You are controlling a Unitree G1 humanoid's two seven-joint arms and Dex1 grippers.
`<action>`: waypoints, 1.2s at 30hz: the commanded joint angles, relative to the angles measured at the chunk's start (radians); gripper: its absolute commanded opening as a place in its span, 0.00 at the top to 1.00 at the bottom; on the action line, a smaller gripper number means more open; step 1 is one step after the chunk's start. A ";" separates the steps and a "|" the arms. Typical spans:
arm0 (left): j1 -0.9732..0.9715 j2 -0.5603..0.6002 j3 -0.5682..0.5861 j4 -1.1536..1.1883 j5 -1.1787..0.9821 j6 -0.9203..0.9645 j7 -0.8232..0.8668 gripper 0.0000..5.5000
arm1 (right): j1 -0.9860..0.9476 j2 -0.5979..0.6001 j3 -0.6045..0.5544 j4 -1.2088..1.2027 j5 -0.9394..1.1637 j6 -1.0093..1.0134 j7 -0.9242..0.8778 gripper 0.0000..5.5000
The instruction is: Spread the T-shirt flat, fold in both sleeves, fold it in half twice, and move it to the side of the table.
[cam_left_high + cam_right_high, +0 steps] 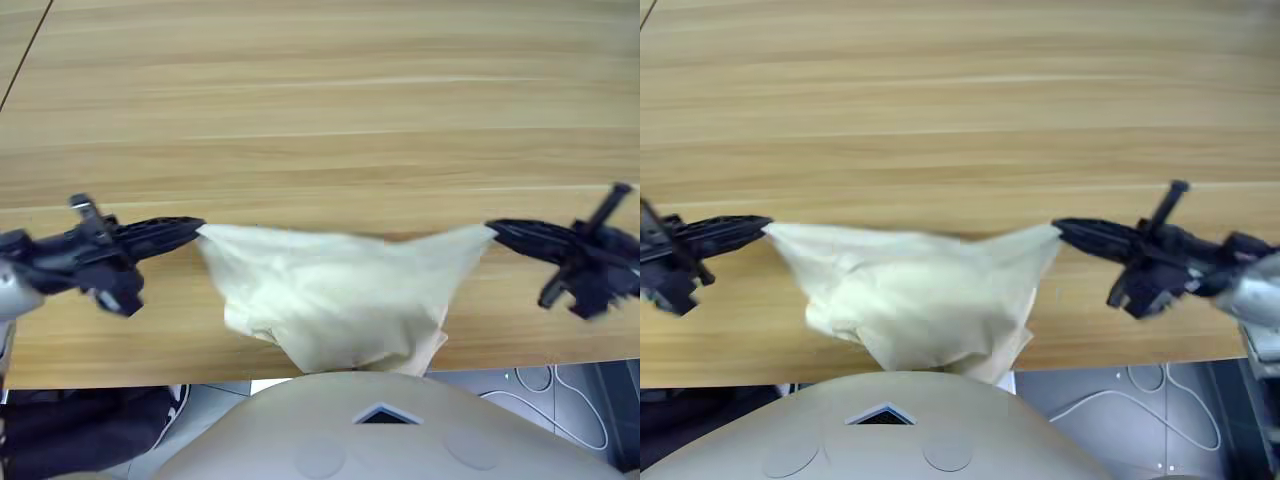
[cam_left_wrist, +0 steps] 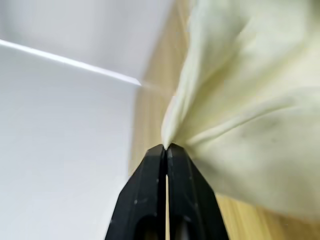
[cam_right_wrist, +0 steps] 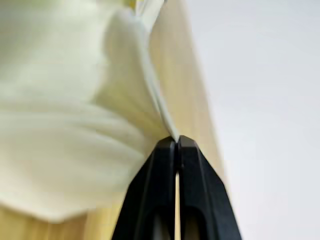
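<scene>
the pale yellow t-shirt (image 1: 335,295) hangs bunched between the two grippers, strung from one to the other over the near part of the wooden table (image 1: 320,100). the left gripper (image 1: 198,229) has its two fingers pressed together on a pinch of cloth at one upper corner; in the left wrist view the fabric fans out straight from the closed tips. the right gripper (image 1: 492,230) does the same at the opposite corner, closed tight on a thin fold. the top edge between them sags a little in the middle. below that line the cloth drops in loose folds, and its lowest part reaches the table's near edge. whether any of it rests on the wood i cannot tell.

judging by this, the shirt is not yet spread flat, so the task is at its first step. the cloth looks light, thin and very limp. it holds no shape of its own, will crease wherever it is let down, and will likely slide easily on the smooth wood. it is not fragile, but a small pinch could slip out under a hard pull. the sound places to hold are the outer corners or seams, with the cloth taut between the grippers.
</scene>
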 commanded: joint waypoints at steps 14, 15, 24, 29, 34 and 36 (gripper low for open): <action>-1.761 -0.178 -0.310 1.239 0.578 0.588 0.941 1.00 | -1.667 0.242 0.301 1.199 -0.711 0.735 -1.038 0.99; -1.696 -0.169 -0.289 1.236 0.550 0.533 0.947 1.00 | -1.620 0.223 0.280 1.190 -0.692 0.711 -1.059 0.99; -0.651 -0.190 -0.405 1.061 0.397 -0.211 0.776 1.00 | -0.700 0.210 0.247 0.714 -0.542 0.297 -0.940 0.99; -0.393 -0.219 -0.510 0.928 0.229 -0.254 0.547 1.00 | -0.263 0.119 0.412 0.261 -0.387 0.161 -0.627 0.99; -0.275 -0.167 -0.505 0.670 0.096 -0.188 0.430 1.00 | -0.070 0.020 0.347 0.068 -0.253 0.117 -0.467 0.99; -0.226 -0.134 -0.498 0.548 0.043 -0.159 0.390 1.00 | -0.034 0.009 0.314 0.052 -0.225 0.116 -0.433 0.99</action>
